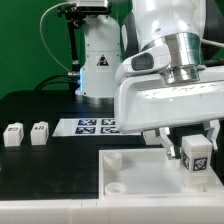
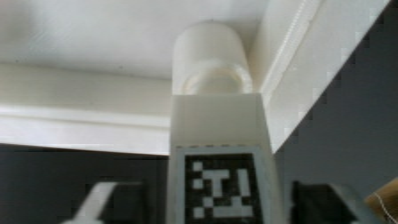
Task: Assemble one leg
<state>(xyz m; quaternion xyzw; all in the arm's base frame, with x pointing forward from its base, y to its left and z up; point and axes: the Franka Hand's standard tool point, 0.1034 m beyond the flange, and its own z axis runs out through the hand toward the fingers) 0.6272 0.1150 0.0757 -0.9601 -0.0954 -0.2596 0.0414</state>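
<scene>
Because the white robot arm (image 1: pixel 165 70) fills the exterior view's right, it is the largest thing in sight, bent low over a black table (image 1: pixel 40 105). Beneath it lies the square white tray-like part (image 1: pixel 140 168), with a round socket (image 1: pixel 115 186) near one corner. Behind the tray, flat on the table, is the marker board (image 1: pixel 95 125).

The gripper (image 1: pixel 194 148) is letting go of one leg (image 1: pixel 196 162), a small tagged white block. The leg stands at the tray's corner, toward the exterior view's right. Two spare legs (image 1: pixel 39 132) stand well apart, at the exterior view's left.

The step in hand looks like releasing the leg at a corner of the tray. The next move probably calls for drawing the open gripper back from the leg.

Only the wrist view shows the leg's rounded tip (image 2: pixel 217 50) near the tray's wall (image 2: pixel 89 95), with fingers (image 2: pixel 107 203) flanking the tag. Only the exterior view shows the spare legs and the board.
</scene>
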